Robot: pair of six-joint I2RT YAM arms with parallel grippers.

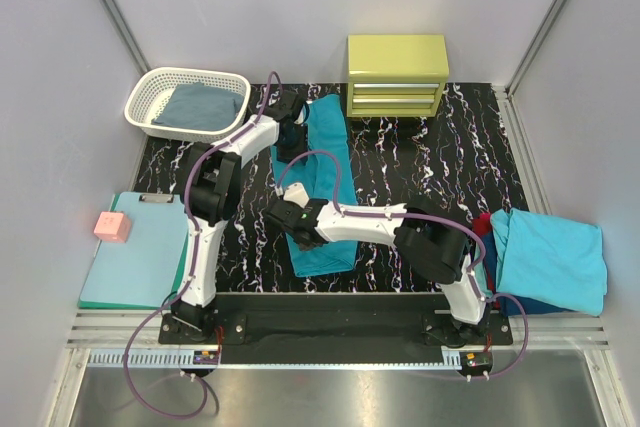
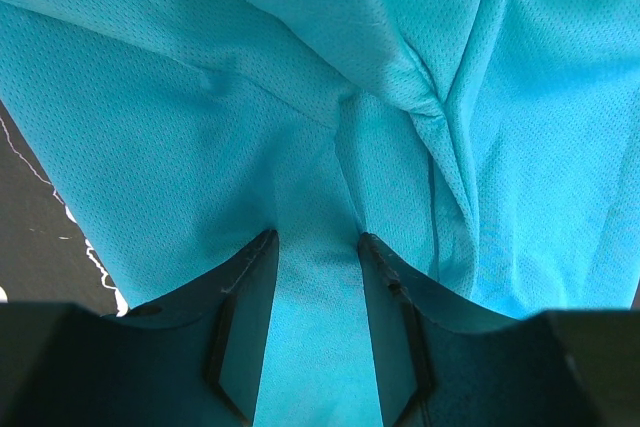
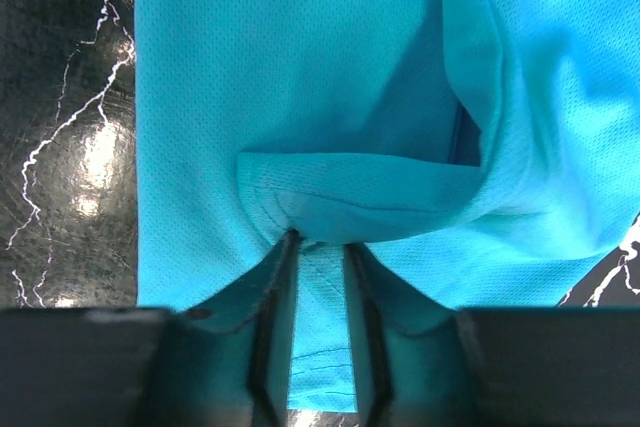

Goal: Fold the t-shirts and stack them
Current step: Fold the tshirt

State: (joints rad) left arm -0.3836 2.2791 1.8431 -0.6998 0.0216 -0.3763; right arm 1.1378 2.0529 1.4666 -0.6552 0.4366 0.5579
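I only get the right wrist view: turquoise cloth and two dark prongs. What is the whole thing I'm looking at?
Observer: That cloth is a teal t-shirt, folded into a long strip that runs down the middle of a black marbled table.
Operator: Is the other arm doing anything?
Observer: Yes. The left gripper is near the strip's far end, and its fingers are partly open on the cloth.
Operator: Are there more shirts around?
Observer: A pile of shirts lies at the table's right edge, topped in light turquoise.
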